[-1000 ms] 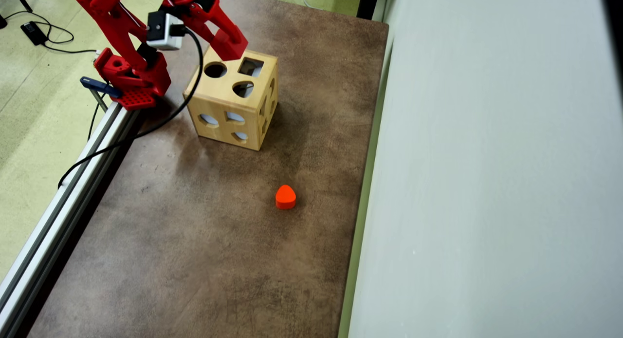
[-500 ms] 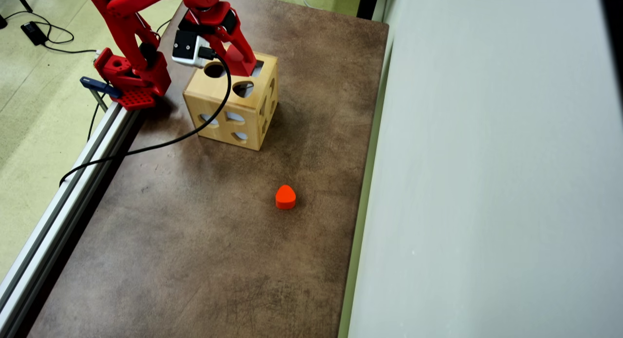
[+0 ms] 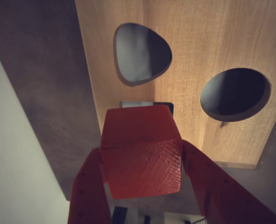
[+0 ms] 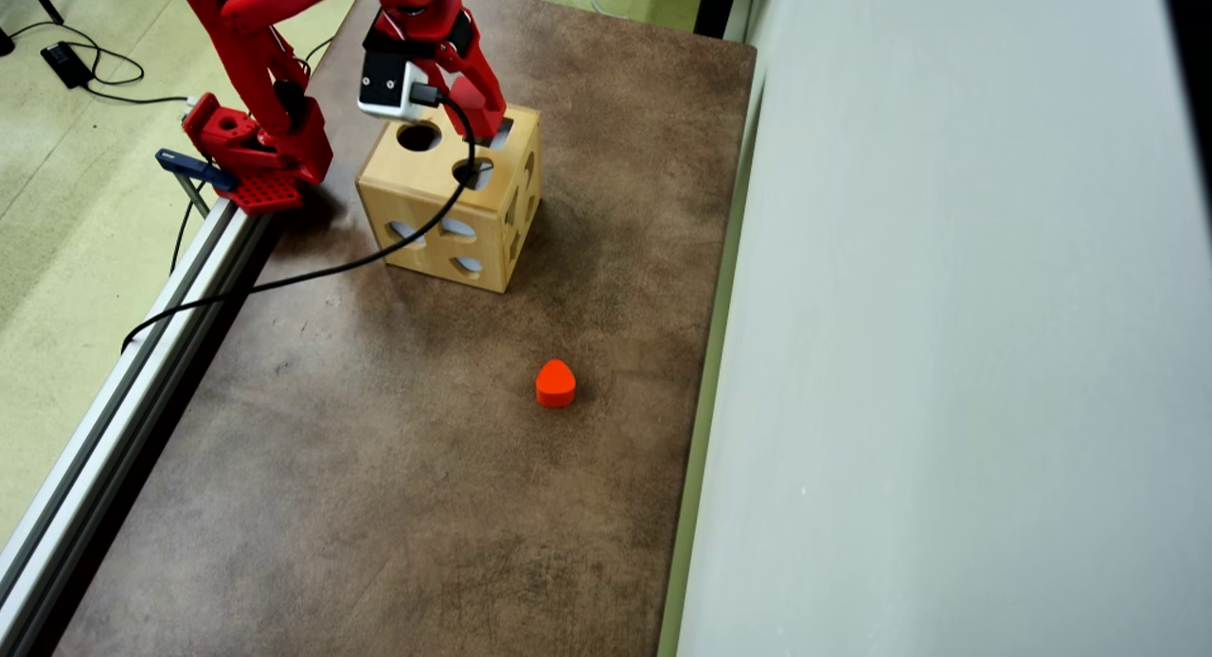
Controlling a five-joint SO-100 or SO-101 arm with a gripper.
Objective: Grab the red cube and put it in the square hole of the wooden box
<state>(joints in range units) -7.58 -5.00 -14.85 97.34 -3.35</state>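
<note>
Wrist view, nearest first: the jaws were closed on the red cube (image 3: 141, 158), one red finger (image 3: 87, 191) pressed to its left face and the other against its right face. The cube hung just above the top face of the wooden box (image 3: 208, 56), covering most of the square hole (image 3: 163, 105); only a thin dark strip of that hole showed past the cube's far edge. Whether the cube's underside touched the wood could not be told.

Beyond the cube on the same face: a rounded heart-like cut-out (image 3: 141, 53) and, to its right, a round cut-out (image 3: 235, 93), both dark inside.

Overhead view: the gripper (image 4: 488, 125) stood over the far right corner of the wooden box (image 4: 431, 207), at the square hole (image 4: 503, 131); the cube itself was partly visible between the fingers there. A black cable (image 4: 312, 271) ran from the wrist camera across the box top and down to the brown table (image 4: 398, 468). The orange-red block (image 4: 555, 383) lay alone on the table, well apart from the box.
</note>
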